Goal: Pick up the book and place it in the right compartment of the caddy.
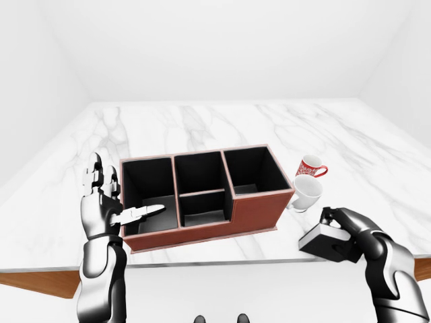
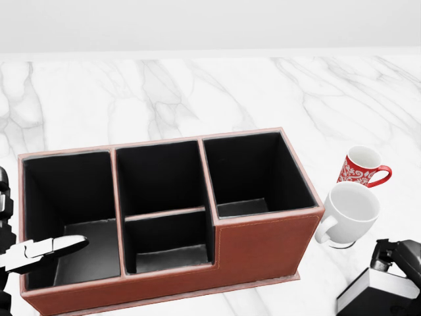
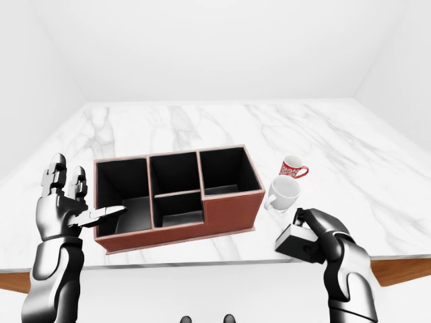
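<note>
Book (image 1: pixel 328 243) gripped in right hand (image 1: pixel 353 232) — left hand (image 1: pixel 101 198) splayed upright

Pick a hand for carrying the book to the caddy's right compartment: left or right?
Right. The right hand is already closed on the book, beside the white mug. The left hand is open at the caddy's far left end.

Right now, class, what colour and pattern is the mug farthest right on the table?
Red with a white swirling pattern, white inside; the mug shows best in the head view.
</note>
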Controlling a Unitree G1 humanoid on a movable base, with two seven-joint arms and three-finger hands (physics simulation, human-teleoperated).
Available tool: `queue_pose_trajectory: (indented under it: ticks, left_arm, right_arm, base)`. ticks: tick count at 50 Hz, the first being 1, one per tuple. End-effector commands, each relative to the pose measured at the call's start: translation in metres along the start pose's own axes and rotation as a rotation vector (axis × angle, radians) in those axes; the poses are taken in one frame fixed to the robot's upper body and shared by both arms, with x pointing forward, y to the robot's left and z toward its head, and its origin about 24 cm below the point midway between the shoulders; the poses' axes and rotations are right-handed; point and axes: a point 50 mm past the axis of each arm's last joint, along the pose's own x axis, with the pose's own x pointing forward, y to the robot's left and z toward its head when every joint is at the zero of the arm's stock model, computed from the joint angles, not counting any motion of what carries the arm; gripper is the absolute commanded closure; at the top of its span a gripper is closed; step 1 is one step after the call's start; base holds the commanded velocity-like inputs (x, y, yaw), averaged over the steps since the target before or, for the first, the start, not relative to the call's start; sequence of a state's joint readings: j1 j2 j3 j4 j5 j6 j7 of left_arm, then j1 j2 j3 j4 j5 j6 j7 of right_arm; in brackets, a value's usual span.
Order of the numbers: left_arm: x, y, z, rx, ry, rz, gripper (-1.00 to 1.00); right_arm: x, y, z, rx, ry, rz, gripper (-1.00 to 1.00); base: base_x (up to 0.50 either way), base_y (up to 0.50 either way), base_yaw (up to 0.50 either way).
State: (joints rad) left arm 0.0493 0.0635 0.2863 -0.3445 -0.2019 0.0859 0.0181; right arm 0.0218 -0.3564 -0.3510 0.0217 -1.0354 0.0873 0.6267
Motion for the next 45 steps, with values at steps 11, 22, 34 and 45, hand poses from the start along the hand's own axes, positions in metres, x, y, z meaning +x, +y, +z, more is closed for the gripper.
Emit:
queue_pose_trajectory:
  ticks: [11,22,34,45]
  left_arm:
    - [0.0,-0.002,-0.004,-0.006,0.011,0.003,-1.0]
    - [0.0,-0.002,-0.005,-0.005,0.012,0.0,-1.0]
    - [0.0,-0.002,-0.005,-0.006,0.012,0.001,-1.0]
    - [0.0,-0.003,-0.004,-0.005,0.012,0.0,-1.0]
  right_arm:
    - [-0.076,-0.109,0.05,-0.175,-0.091,-0.55,1.0]
    - [-0.123,-0.182,0.101,-0.322,-0.16,-0.927,1.0]
    - [-0.133,-0.224,0.162,-0.324,-0.317,-1.019,1.0]
    - [-0.101,-0.215,0.2,-0.309,-0.412,-0.855,1.0]
  base:
    - [0.0,0.0,0.0]
    - [0.0,0.0,0.0]
    - [0.0,0.0,0.0]
    - [0.0,0.0,0.0]
